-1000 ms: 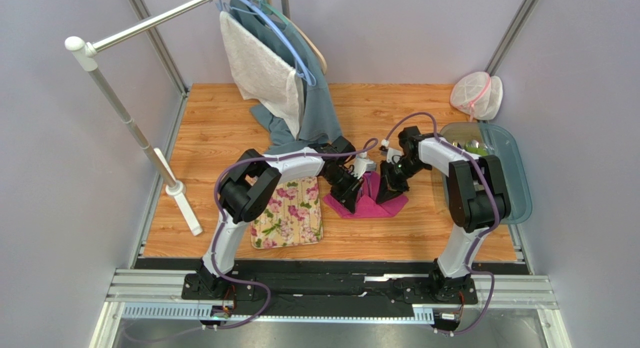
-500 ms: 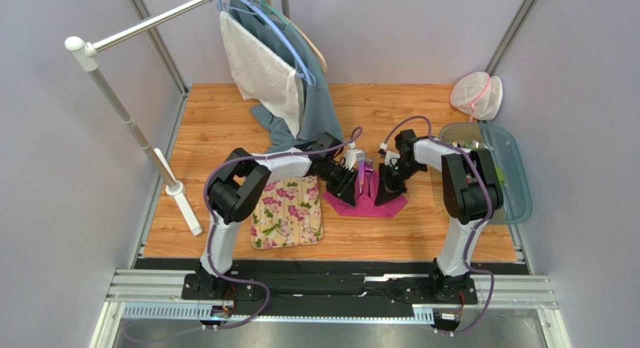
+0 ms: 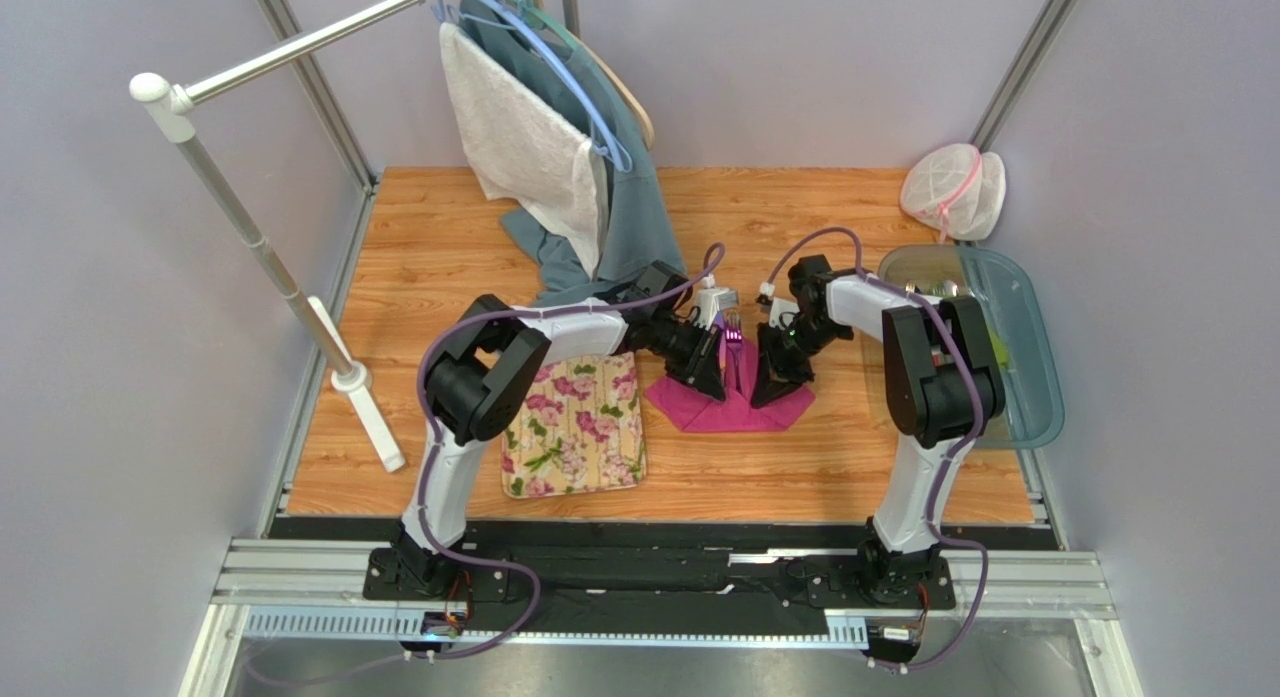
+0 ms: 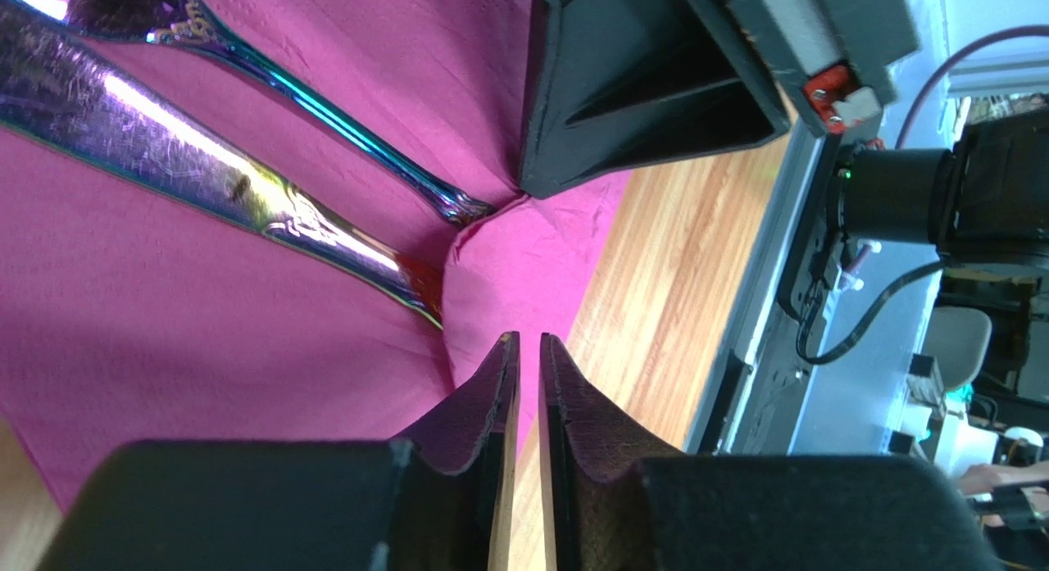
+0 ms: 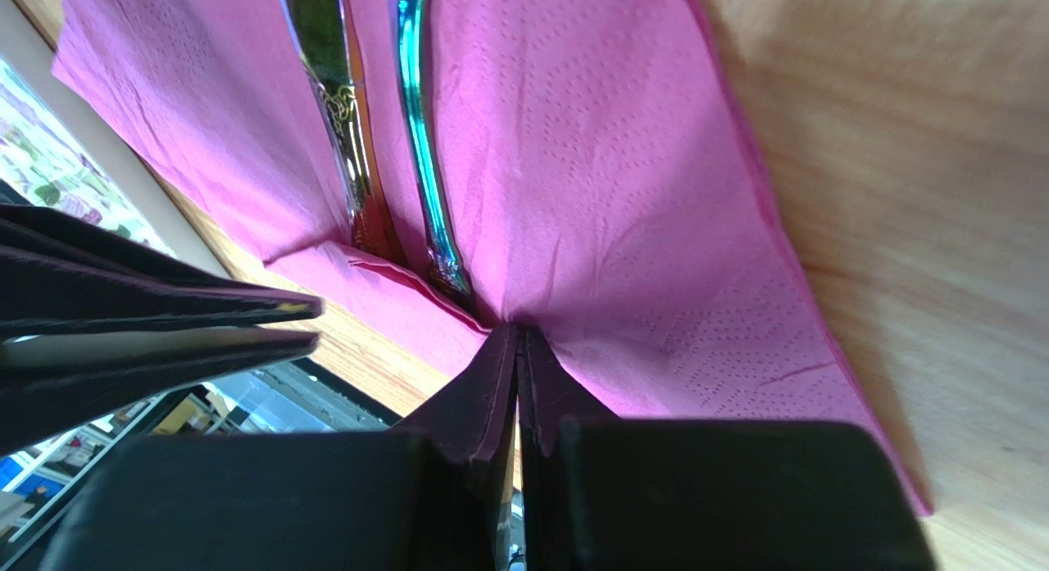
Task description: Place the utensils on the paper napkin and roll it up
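Utensils (image 4: 185, 141) lie on the paper napkin (image 4: 185, 325). The right pincer (image 5: 515, 338) pinches its folded edge. The left pincer (image 4: 527, 340), barely parted, holds nothing. A one-sided pull may tear the thin sheet.

The top camera is looking down from above and behind me, taking in the whole table (image 3: 436, 262). My wrist cameras are hovering close over the paper napkin (image 4: 185, 301), facing each other; all three views are sharing it.
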Controlling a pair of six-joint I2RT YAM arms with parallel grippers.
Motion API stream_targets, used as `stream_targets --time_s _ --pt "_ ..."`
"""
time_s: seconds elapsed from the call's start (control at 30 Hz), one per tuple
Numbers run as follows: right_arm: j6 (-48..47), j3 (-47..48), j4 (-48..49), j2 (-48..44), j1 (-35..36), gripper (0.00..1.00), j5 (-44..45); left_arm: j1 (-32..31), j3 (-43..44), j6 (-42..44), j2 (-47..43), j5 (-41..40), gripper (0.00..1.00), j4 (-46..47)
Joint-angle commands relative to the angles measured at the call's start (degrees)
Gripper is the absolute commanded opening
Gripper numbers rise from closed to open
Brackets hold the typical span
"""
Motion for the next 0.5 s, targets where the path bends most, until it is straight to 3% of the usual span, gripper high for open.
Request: stream_targets --time_s 0.0,0.23,0.47 --pt "0.0 3.3 1.8 1.4 -0.3 0.05 2.4 -0.1 3.2 -2.6 2.4 1.1 0.17 3.4" --pt "-0.8 5.1 -1.8 -1.9 -0.3 0.08 1.6 0.0 4.4 -3.3 3.7 0.2 0.14 3.1" --pt "-3.4 5.4 -7.0 -7.0 -1.5 0.25 8.4 0.2 4.4 -3.6 4.1 0.1 0.14 2.9"
